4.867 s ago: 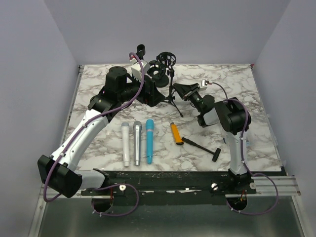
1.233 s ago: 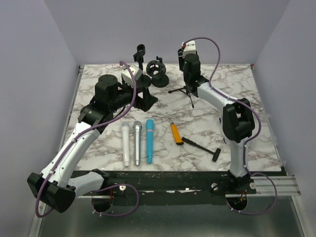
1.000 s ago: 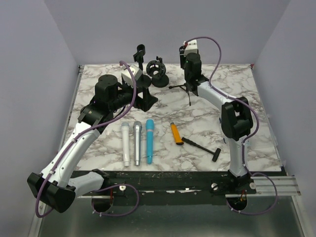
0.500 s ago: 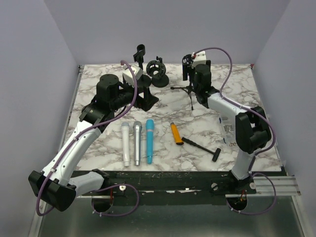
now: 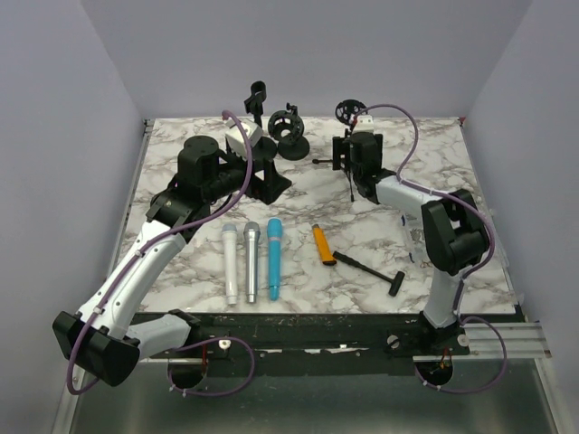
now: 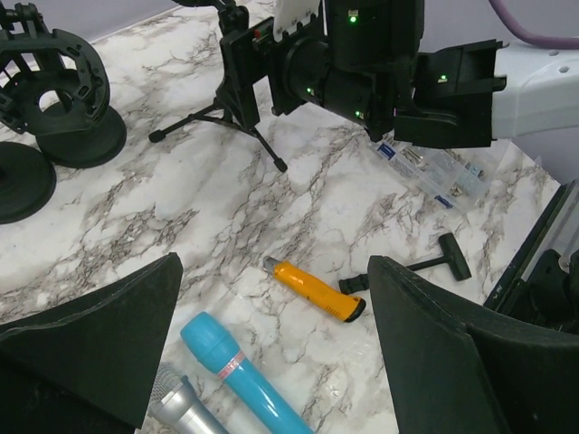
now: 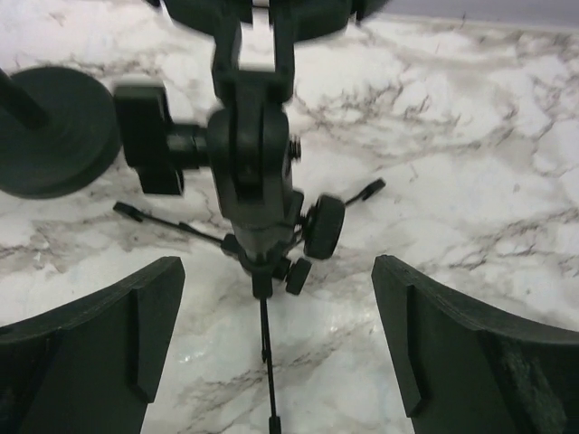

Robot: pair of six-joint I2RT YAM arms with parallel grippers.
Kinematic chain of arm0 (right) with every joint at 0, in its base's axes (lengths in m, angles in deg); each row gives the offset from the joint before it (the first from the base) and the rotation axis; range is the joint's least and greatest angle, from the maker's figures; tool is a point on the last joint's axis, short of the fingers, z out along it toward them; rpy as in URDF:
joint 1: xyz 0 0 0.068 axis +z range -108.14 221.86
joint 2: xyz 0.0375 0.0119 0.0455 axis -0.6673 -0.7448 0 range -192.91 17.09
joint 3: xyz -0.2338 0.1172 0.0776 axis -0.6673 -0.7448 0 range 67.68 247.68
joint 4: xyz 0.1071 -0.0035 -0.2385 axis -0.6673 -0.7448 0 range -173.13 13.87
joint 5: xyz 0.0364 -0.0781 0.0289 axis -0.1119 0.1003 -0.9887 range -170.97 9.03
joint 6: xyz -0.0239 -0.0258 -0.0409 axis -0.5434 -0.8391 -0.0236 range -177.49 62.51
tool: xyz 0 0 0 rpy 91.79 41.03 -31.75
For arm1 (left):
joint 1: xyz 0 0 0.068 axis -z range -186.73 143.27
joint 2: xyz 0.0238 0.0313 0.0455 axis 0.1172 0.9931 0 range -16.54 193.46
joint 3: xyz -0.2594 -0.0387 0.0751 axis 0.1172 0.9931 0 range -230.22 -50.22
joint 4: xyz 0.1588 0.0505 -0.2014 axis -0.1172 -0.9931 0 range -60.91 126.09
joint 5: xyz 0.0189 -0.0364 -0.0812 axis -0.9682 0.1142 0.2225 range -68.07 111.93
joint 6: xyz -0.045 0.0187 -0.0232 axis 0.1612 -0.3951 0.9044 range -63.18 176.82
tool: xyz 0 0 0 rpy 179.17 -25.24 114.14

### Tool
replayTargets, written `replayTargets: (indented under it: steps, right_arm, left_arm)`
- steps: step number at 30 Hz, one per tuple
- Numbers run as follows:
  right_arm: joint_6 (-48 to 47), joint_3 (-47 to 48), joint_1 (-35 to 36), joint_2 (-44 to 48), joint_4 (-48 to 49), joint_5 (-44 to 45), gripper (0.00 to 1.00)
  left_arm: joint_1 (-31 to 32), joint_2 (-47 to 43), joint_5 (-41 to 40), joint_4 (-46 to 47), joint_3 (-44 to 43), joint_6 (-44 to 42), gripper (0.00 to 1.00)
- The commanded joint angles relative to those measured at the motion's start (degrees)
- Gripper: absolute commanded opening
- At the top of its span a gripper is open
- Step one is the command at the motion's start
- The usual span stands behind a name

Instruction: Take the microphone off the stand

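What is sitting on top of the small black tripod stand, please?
A black ring-shaped mount tops the tripod stand; the right wrist view crops it, so its inside is unseen.

No legible writing is showing anywhere; the small label (image 6: 390, 150) on the right arm (image 6: 536, 83) is appearing too blurred to read.

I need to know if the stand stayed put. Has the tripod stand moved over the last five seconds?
Yes. In the top view the tripod stand is now farther right of the unmoved round-base stand.
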State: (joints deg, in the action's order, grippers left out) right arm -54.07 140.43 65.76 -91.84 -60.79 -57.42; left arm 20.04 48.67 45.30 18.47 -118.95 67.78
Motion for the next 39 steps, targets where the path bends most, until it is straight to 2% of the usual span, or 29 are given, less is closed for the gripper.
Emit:
replayTargets:
  steps: [1,5,7,10,16,19,21,26,30,33,37,39]
  right_arm:
    - [5.5,-2.66,-0.34,-1.17,-2.7,-1.37,0.89]
    - [6.04,-3.89,-0.28,-2.65,-3.22,-2.3,0.76]
    - [5.5,-3.21,-0.27,-4.16,-3.96,-2.7,0.67]
    - [4.42,-1.68,-0.28,-6.55,-4.24,-2.35,0.47]
    - [3.76,4.21,-0.26,-11.59,-6.27,0.36,0.43]
    - [3.7,6.35,-0.31,-13.23,-6.57,0.75,0.22]
    - [3.8,7.81,-0.42,-14.55,-5.97,0.79,0.13]
    - [3.85,15.49,-0.61,-19.82,-7.51,2.28,0.04]
    - [3.94,18.76,-1.35,-22.48,-7.27,1.83,0.05]
    - [5.98,20.37,-2.42,-23.7,-8.66,-0.13,0.13]
    - [8.09,17.63,-3.4,-21.25,-8.76,-1.68,0.5]
    - [8.02,14.86,-3.38,-19.23,-7.67,-2.26,0.64]
  left_arm:
    - [0.29,0.39,0.71,1.0,0.45,-0.07,0.87]
    - [0.3,0.62,1.34,1.14,0.31,0.09,0.87]
    - [0.26,0.71,1.37,1.19,0.35,0.23,0.87]
    - [0.31,0.81,1.34,1.06,0.35,0.07,0.87]
    - [0.27,0.15,0.64,0.98,0.41,-0.41,0.87]
    - [0.3,0.17,0.71,0.84,0.35,-0.41,0.87]
    - [0.25,-0.06,0.56,0.78,0.35,-0.49,0.87]
    - [0.31,-0.62,0.35,0.99,0.53,-0.59,0.87]
    - [0.28,-0.7,0.34,1.03,0.61,-0.55,0.87]
    - [0.3,-0.74,0.1,0.97,0.57,-0.63,0.87]
    - [0.23,-0.72,-0.19,0.92,0.61,-0.78,0.87]
    - [0.26,-0.61,0.15,1.06,0.66,-0.53,0.87]
